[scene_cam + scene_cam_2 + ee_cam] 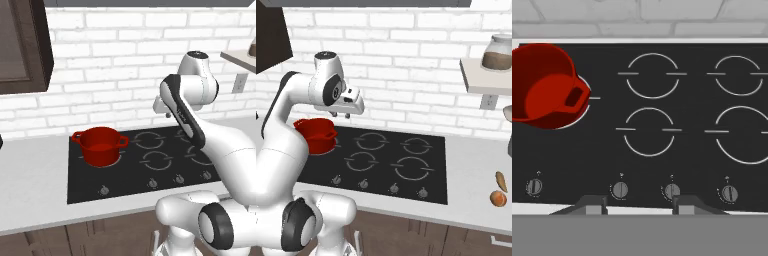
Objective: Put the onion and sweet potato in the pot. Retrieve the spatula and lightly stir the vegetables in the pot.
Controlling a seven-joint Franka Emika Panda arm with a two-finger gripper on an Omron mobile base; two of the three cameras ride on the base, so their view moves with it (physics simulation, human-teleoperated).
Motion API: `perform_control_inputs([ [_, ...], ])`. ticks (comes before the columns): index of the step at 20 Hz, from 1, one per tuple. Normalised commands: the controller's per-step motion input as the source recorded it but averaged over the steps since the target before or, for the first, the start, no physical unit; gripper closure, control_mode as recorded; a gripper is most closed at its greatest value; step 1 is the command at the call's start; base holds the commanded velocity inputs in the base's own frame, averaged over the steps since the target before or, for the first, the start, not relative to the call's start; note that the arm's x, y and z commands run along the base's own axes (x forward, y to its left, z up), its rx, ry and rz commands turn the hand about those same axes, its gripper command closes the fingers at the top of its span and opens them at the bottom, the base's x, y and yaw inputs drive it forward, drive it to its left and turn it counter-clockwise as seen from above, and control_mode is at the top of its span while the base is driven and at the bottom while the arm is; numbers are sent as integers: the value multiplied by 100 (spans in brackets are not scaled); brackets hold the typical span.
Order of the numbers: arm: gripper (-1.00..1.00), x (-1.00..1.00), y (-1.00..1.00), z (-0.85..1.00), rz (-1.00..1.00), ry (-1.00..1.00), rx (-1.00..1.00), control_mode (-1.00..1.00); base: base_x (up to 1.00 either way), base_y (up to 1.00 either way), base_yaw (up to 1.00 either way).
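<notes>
A red pot (100,145) is sitting on the back left burner of a black cooktop (150,165), empty inside. In the hand view it is lying at ten o'clock. The white arm's gripper (341,115) is hanging high over the cooktop, its two fingertips (592,204) standing apart with nothing between them. In the right base view, the sweet potato (500,180) and the onion (498,198) are resting just beside each other on the grey counter (476,170) at four o'clock, well apart from the pot.
</notes>
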Motion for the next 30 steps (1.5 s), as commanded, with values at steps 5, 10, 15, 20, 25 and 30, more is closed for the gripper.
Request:
perform_control_inputs([
  [5, -100, 0, 0, 0, 0, 0, 0, -100, 0, 0, 0],
  [10, -100, -14, 0, -1, 0, -1, 0, -100, 0, 0, 0],
  [15, -100, -30, 0, -7, 0, -5, -1, -100, 0, 0, 0],
  [20, -100, -17, 0, 0, 0, 0, -1, -100, 0, 0, 0],
  [25, -100, -20, -5, 0, 0, -1, 0, 100, -30, -4, -2],
  [30, -100, 0, 0, 0, 0, 0, 0, 100, -30, -44, -3],
])
